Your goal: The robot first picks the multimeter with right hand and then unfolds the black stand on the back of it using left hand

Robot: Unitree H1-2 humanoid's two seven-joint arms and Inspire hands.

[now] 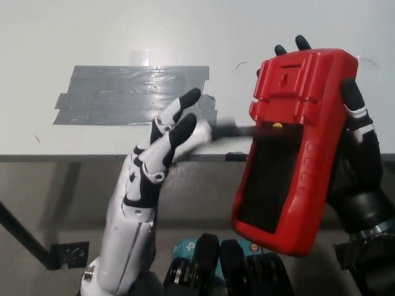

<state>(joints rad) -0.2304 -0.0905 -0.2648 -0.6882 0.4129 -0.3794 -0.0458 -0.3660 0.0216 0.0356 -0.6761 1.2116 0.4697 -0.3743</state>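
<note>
1. Now the black right hand (pixel 358 160) grips the red plastic multimeter (pixel 295 148) back-up above the white table (pixel 92 31) edge
2. White left hand (pixel 163 154), fingers apart, touches the thin black stand (pixel 237 129); push it inward steadily; keep the meter firm

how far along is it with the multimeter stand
Pick-up looks done: the black right hand holds the red rectangular multimeter back-up above the white table. In hand: the thin black stand sticks out, the white left hand at its tip. Left: folding it shut.
</note>
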